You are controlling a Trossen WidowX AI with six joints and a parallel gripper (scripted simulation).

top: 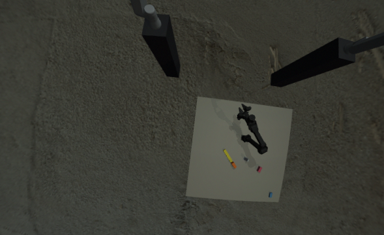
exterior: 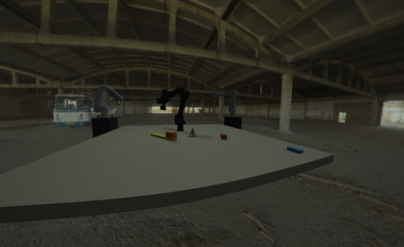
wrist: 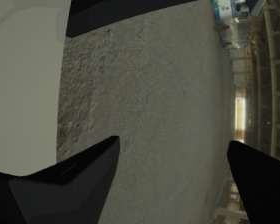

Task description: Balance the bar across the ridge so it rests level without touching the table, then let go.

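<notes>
Up above the far part of the pale desk [exterior: 85, 178], the black arm [exterior: 181, 106] stands bent over, its jaws raised high and pointing left, well clear of everything below. The jaws stand partly open, a wide gap between them, and nothing sits in that gap; through the wrist view only rough ground and the desk's edge show between the two dark fingers.

Down on the desk, the yellow bar [exterior: 160, 135] lies flat, its near end capped by an orange block [exterior: 171, 135]. It rests on the surface to the left of the small dark ridge [exterior: 192, 133], a little triangular stand, near it but apart. From the top view the bar [top: 229, 158] lies slantwise, with the ridge [top: 246, 159] just off its orange end.

Farther right sits a small red cube [exterior: 223, 136], and well to the right, near the desk's edge, a flat blue block [exterior: 295, 149]. Two grey arms on black pedestals [exterior: 104, 126] stand beyond the desk, and a white bus [exterior: 71, 110] is parked far left.
</notes>
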